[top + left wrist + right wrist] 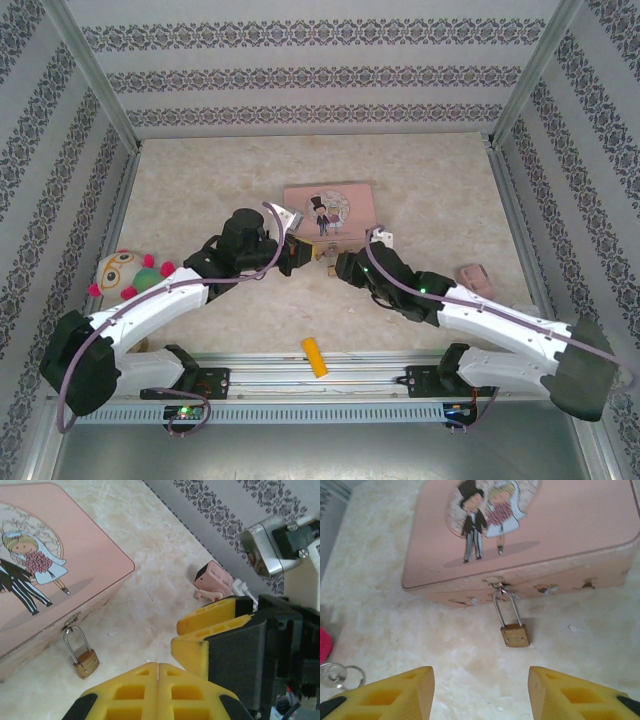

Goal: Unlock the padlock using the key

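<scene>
Right gripper (pixel 479 680): jaws wide apart, nothing held. Padlock (pixel 515 634) lies just ahead of the gap, slightly right of centre, sloping down from the tin's hasp. Its long axis runs away from the jaws, brass body at the near end and shackle at the far end, hooked in the pink tin (pixel 545 535) hasp. So the keyhole end probably faces these jaws. Silver ring (pixel 342 675) lies left of them; the key itself can't be made out. Left gripper (pixel 158 667): fingers pressed together, nothing visible between them, padlock ahead-left. The right arm looks better lined up.
</scene>
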Motion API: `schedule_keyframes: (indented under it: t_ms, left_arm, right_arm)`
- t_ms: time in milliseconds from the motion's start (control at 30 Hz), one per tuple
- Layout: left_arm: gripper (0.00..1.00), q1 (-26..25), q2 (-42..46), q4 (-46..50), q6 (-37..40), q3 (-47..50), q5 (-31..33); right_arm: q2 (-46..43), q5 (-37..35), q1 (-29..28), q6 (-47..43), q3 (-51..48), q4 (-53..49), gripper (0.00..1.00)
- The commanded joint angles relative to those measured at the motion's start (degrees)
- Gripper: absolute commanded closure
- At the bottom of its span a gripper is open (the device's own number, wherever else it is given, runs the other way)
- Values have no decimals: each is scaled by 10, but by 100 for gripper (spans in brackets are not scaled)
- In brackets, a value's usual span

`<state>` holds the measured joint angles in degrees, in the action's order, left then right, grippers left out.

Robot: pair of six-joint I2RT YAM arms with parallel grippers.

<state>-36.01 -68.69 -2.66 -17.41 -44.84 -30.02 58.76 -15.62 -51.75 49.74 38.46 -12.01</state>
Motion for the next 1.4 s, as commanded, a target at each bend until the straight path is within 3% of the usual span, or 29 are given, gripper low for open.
schedule_keyframes:
  t_ms: [0, 167, 300, 500, 800, 1367]
  left_arm:
    - [100, -3, 9, 43, 71, -12, -32]
    - [100, -2, 0, 23, 95, -17, -107]
    - [100, -2, -11, 8, 108, -30, -168]
    - [100, -2, -10, -25, 103, -33, -194]
    - [100, 0, -12, -88, 61, -22, -222]
    - [100, 3, 1, -142, 20, -3, -222]
  right_arm:
    - [-43, 5, 8, -57, -27, 50, 39]
    - [-106, 104, 32, -113, -74, 122, 36]
    - [-140, 225, 60, -136, -123, 212, 53]
    - [-170, 342, 97, -116, -170, 330, 51]
    - [-140, 411, 102, -112, -169, 394, 57]
    - [-121, 426, 102, -104, -169, 421, 68]
